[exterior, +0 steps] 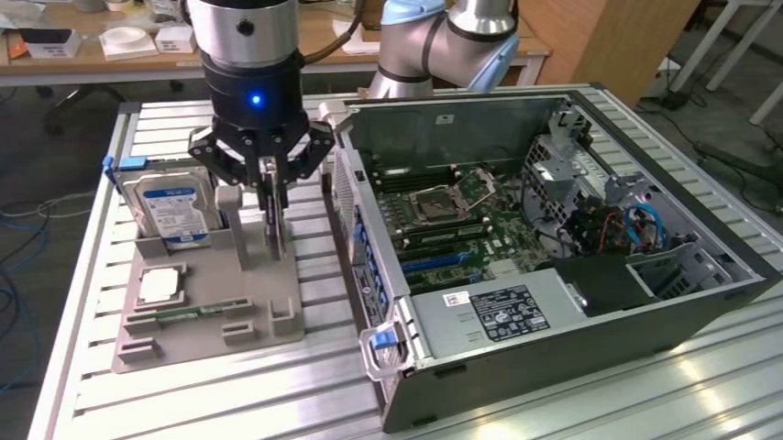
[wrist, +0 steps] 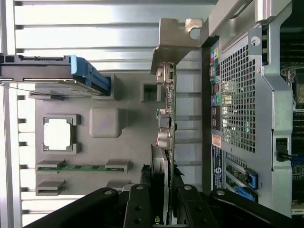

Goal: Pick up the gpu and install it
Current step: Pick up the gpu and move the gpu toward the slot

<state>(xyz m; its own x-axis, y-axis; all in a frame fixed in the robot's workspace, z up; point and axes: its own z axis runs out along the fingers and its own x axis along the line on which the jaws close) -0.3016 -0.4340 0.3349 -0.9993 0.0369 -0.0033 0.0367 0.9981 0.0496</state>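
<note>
1. We see a slatted metal worktop (exterior: 183,385) carrying an open computer case (exterior: 685,302) on the exterior view's right.
2. Just beside the case lies a grey tray (exterior: 263,312), with a hard drive (exterior: 171,206) standing upright in it.
3. The claw (exterior: 271,188) hangs over the tray, partly closed, pinching the gpu (exterior: 275,240) by its upper edge.
4. The gpu stands on edge over the tray's case-side edge, and its silvery bracket (wrist: 175,35) is near the case's rear wall. It is clear of the tray.

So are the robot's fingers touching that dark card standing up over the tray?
Touching. The wrist view shows the fingers pressed against both faces of the gpu, with no gap on either side.
</note>
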